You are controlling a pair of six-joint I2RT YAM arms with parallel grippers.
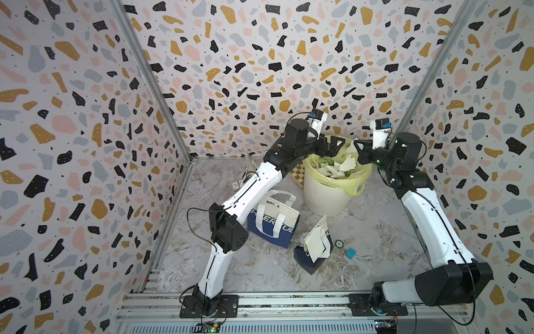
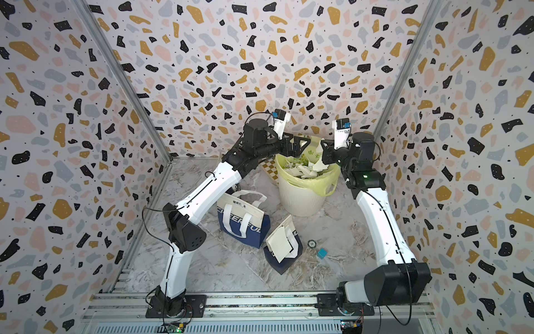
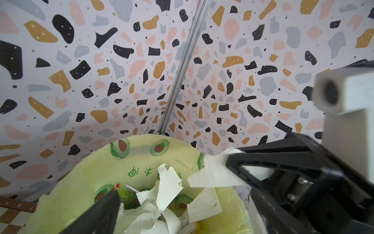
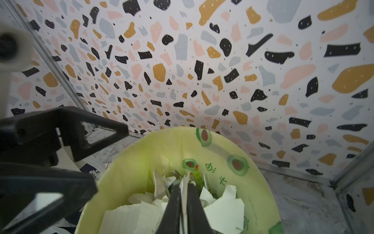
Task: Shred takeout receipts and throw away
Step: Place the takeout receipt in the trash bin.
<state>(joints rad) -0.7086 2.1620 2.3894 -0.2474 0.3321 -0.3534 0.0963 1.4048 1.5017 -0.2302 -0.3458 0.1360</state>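
Pinching a receipt scrap (image 3: 212,174), right end effector (image 4: 184,185) hovers over "avocado" liner (image 3: 141,150); left end effector (image 1: 338,147) gapes.

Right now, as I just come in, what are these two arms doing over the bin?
Both arms reach over the white bin, which already holds torn receipt scraps. The right gripper pinches one white scrap above the opening; the left gripper is open and empty beside it. A whole receipt lies on the fallen tote bag, not yet shredded.
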